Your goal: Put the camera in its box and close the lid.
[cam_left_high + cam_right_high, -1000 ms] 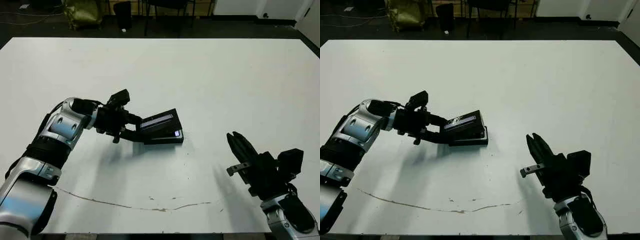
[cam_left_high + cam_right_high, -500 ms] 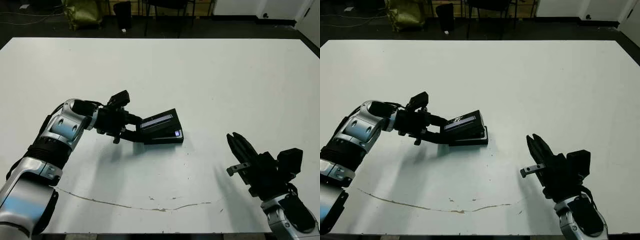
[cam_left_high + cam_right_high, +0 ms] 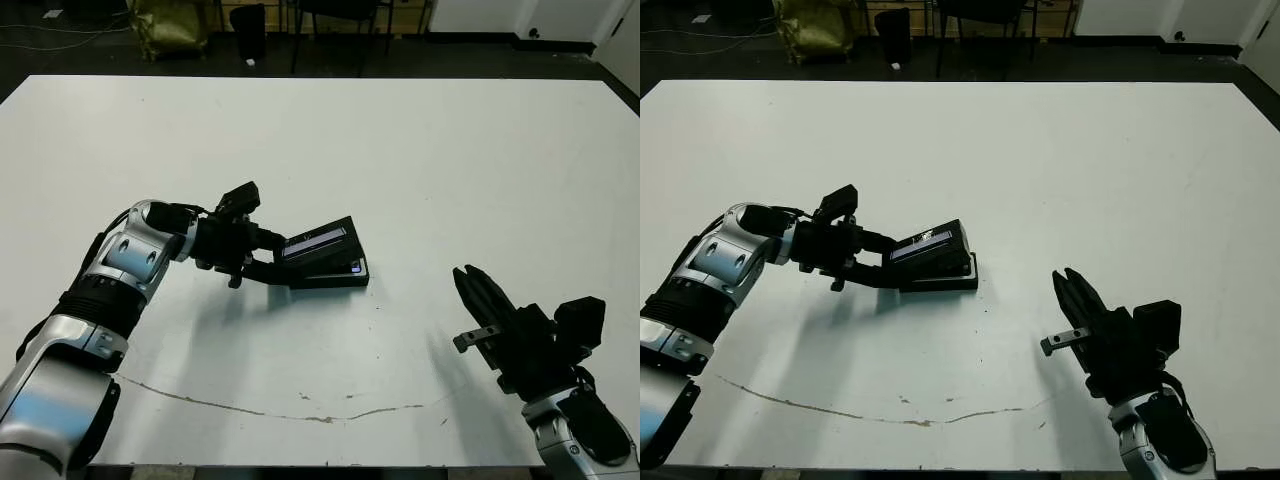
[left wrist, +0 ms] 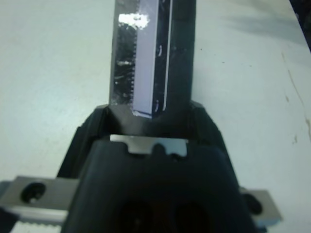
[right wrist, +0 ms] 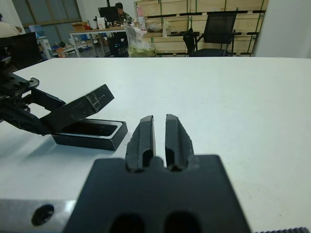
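Counter (image 3: 420,150) is carrying only the task items, left of centre; a thin dark crack line (image 3: 250,405) is running along its near edge.

Step in hand: opening. Left tool (image 3: 262,253) is gripping the lid (image 3: 318,243) by its left end and holding it tilted, low at the left, raised at the right, directly over the box (image 3: 335,277). Left wrist view is showing the lid's silvery strip running away from the fingers, so the grip is firm on the lid's edge.

Right tool (image 3: 478,300) is idling near the right, well apart from the box, fingers (image 5: 146,138) almost together with only a slim gap, holding nothing.

Box is sitting flat on the counter. From the right wrist view its cavity (image 5: 90,128) is looking dark under the lid. I am judging the camera is already seated inside, but I cannot tell for sure; no separate black bar is lying anywhere on the counter.

Next move, as I'm reading it: lifting the raised right end of the lid further up, opening the box wider. Risk: lid skewing or nudging the light box sideways.
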`<state>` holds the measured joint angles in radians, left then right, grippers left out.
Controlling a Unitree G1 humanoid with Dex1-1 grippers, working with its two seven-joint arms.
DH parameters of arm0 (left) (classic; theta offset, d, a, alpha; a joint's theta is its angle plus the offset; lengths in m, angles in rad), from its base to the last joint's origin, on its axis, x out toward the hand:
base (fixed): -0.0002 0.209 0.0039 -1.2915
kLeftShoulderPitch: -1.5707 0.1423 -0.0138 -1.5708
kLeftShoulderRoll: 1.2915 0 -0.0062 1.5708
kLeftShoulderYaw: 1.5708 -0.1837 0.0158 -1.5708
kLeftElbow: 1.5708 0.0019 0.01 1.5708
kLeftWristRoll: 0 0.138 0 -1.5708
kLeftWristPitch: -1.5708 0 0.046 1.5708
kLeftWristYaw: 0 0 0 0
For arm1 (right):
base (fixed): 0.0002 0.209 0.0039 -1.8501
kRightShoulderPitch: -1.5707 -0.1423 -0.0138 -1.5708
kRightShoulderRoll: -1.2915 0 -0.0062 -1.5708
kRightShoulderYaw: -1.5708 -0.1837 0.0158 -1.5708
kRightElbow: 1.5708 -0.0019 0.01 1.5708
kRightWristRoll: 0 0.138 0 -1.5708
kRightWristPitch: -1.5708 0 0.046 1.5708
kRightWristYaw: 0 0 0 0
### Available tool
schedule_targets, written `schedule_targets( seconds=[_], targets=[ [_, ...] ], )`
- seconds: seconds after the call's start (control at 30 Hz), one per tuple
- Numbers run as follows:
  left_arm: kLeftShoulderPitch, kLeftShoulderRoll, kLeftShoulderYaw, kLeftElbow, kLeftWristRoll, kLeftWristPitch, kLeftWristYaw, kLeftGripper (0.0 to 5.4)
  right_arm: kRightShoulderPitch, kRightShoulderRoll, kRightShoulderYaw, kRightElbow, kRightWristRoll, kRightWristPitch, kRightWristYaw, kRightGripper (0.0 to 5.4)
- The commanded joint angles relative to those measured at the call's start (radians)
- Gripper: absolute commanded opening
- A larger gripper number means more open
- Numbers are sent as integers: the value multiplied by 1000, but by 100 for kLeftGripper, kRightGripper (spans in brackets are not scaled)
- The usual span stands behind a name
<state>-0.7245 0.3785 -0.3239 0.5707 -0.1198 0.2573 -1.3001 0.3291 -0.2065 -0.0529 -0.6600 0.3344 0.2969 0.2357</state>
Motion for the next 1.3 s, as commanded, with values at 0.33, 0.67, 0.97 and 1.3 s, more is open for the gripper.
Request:
schedule_targets(
  seconds=[0.33,0.67,0.97,1.3],
  targets=[
    [39,-32,-38,38,24,39,-13,221,11,-7,-5,-9,0,41,-12,0],
    [62,-23,-57,5,25,71,-26,221,9,-1,-4,10,2,17,1,0],
    [23,-13,-65,77,41,83,-53,221,7,3,-10,26,18,3,18,0],
    [-98,-32,-59,223,90,-2,-66,221,-1,-4,-4,28,5,1,14,0]
  ],
)
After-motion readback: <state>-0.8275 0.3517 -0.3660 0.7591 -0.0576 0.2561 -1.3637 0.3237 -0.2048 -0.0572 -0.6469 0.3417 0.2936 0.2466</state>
